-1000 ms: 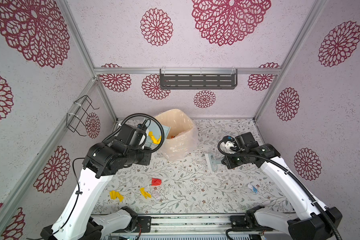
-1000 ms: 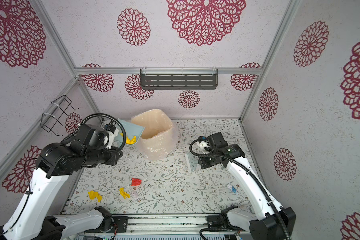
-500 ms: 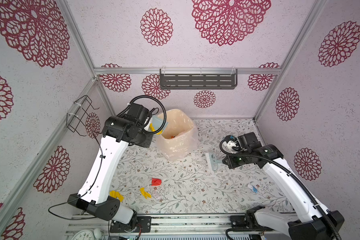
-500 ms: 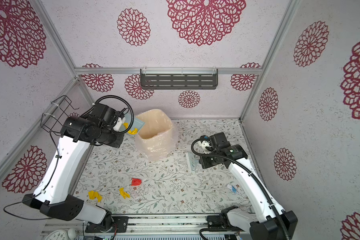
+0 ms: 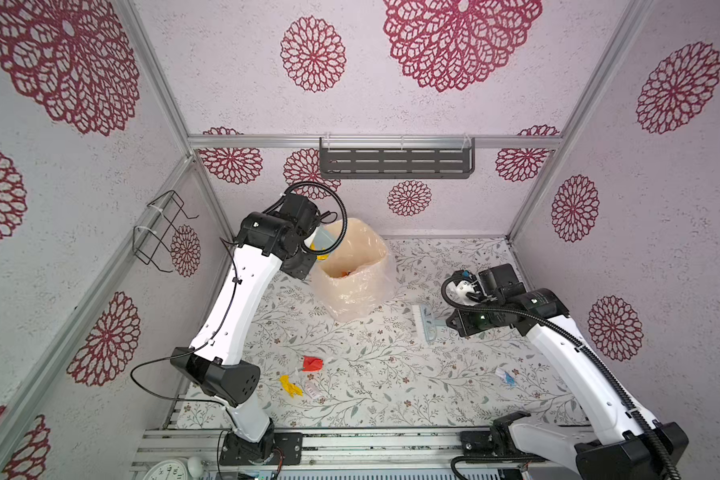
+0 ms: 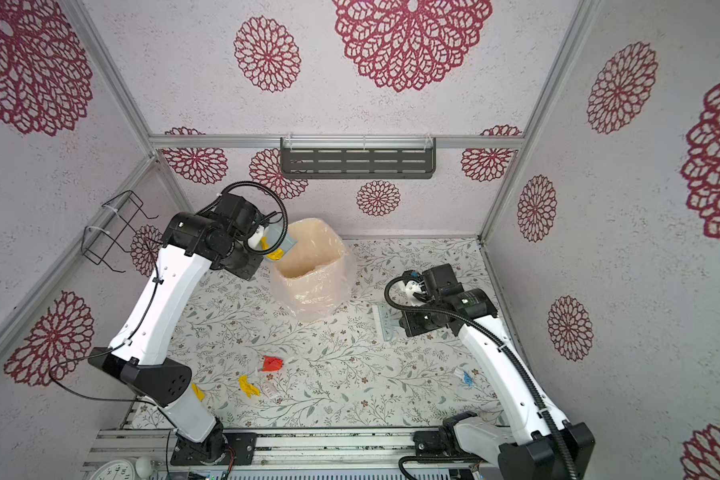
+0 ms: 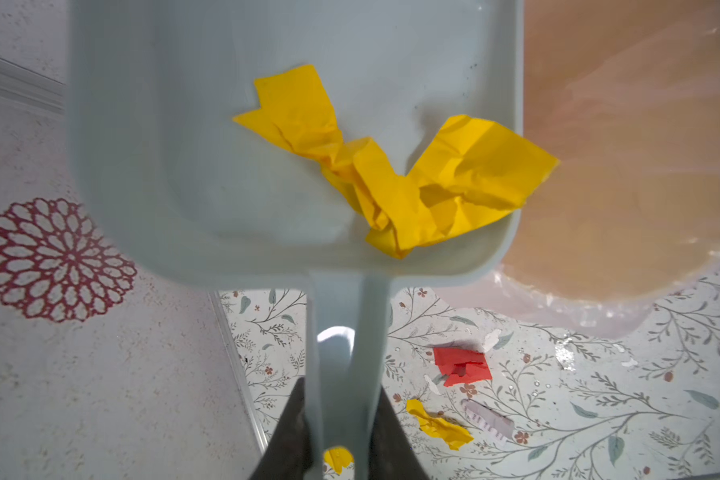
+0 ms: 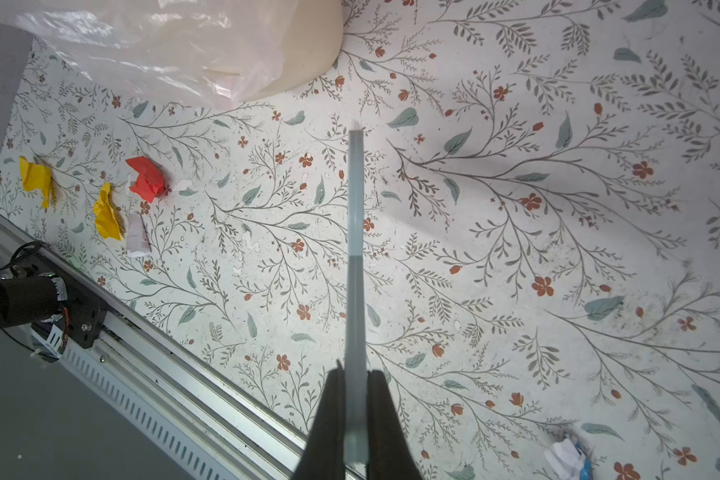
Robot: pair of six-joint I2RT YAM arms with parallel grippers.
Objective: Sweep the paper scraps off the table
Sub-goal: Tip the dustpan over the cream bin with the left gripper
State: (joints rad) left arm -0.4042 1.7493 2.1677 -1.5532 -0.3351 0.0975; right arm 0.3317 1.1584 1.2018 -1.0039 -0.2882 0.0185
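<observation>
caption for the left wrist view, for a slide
Left pincer holds the dustpan by its handle, crumpled yellow paper inside, beside the lined bin; more scraps on the table.

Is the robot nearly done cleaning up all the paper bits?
Not yet. Done: a few coloured bits lie in the bin. In hand: the left gripper holds the dustpan with a big yellow scrap at the bin's rim; the right gripper holds the brush. Left on the table: a red scrap, two small yellow scraps, a white slip and a blue-marked bit.
</observation>
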